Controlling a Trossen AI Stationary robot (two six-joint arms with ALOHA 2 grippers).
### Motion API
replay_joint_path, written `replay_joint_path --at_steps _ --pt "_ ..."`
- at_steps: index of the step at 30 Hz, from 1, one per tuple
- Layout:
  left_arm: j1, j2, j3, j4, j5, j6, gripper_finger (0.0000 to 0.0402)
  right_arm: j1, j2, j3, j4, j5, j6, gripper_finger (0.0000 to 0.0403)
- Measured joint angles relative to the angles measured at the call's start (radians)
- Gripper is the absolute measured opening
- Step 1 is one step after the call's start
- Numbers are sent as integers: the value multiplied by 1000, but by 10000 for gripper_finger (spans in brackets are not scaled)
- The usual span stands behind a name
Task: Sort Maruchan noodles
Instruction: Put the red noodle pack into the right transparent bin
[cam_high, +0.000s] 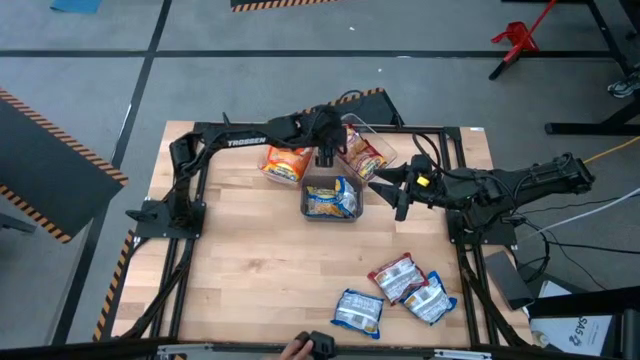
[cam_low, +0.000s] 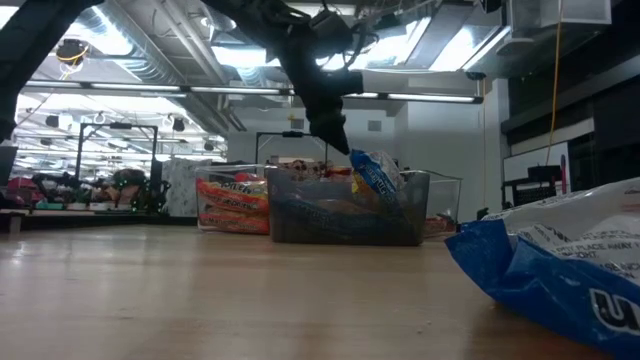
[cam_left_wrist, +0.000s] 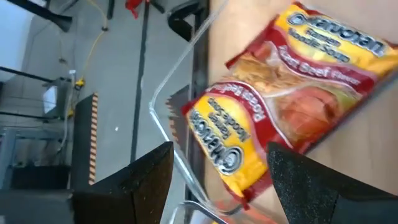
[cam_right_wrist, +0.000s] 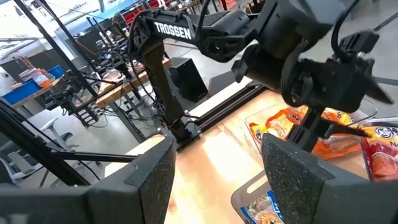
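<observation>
High view puts the left gripper (cam_high: 326, 157) over the bins (cam_high: 330, 205), its fingers spread with nothing held; the loose packets (cam_high: 400, 290) lie well apart at the near right, closer to the right gripper (cam_high: 385, 187), also spread and empty. Only the left wrist view shows red-and-yellow packets (cam_left_wrist: 298, 106) directly below.

A light wooden table top (cam_high: 260, 260) stands on a grey floor (cam_high: 80, 60) crossed by dark lines. Black-and-orange hazard tape (cam_high: 60, 130) edges a dark panel beside it. A red stand (cam_high: 515, 40) sits farther off. At table height, long ceiling lights (cam_low: 260, 92) glow under exposed ducts (cam_low: 150, 60), with cluttered benches (cam_low: 80, 190) behind.
</observation>
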Motion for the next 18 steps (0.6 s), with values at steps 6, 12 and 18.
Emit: replay_joint_path --at_steps 6,12,18 --pt "17 35 -2 -51 58 8 251 0 0 0 -2 0 -14 221" --pt "19 47 0 -9 59 26 251 0 0 0 -1 0 -19 221" --pt "34 85 1 21 41 26 251 0 0 0 -3 1 -20 221"
